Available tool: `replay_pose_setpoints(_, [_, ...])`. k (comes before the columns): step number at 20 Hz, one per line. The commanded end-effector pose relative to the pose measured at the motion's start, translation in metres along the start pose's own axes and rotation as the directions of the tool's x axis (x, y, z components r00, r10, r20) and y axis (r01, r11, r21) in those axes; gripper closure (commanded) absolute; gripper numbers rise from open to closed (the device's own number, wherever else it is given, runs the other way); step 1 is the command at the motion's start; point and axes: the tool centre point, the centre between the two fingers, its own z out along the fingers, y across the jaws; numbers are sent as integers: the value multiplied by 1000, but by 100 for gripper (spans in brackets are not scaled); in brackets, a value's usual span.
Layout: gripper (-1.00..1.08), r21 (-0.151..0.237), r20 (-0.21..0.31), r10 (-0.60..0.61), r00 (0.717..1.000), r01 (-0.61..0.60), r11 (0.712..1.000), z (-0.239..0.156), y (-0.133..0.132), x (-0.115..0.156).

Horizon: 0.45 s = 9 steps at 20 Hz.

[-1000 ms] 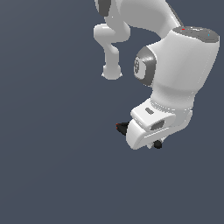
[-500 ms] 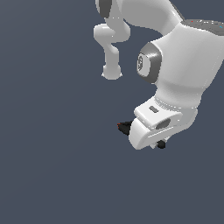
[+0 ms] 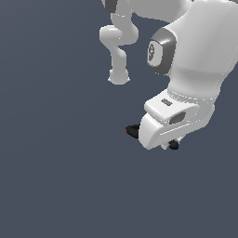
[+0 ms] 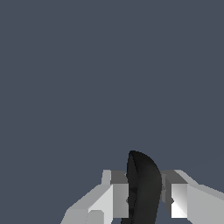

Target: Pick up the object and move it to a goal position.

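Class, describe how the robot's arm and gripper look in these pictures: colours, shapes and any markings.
The arm is glossy white, built of rounded, bulging segments with dark grey bands at the joints. One joint has a grey round cap bearing a small white mark. The gripper has a white, blocky body and angular, pale grey and white fingers. No cables show.

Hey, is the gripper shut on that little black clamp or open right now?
Shut on it: in the wrist view the gripper has both fingers pressed against the black clamp.
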Motion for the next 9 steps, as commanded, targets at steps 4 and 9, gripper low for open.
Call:
replay_pose_setpoints(4, [108,-1,-5,0,1000,0,1000,-35,-2,-2])
replay_pose_setpoints(9, [108,-1,-5,0,1000,0,1000,-46,-3,-2])
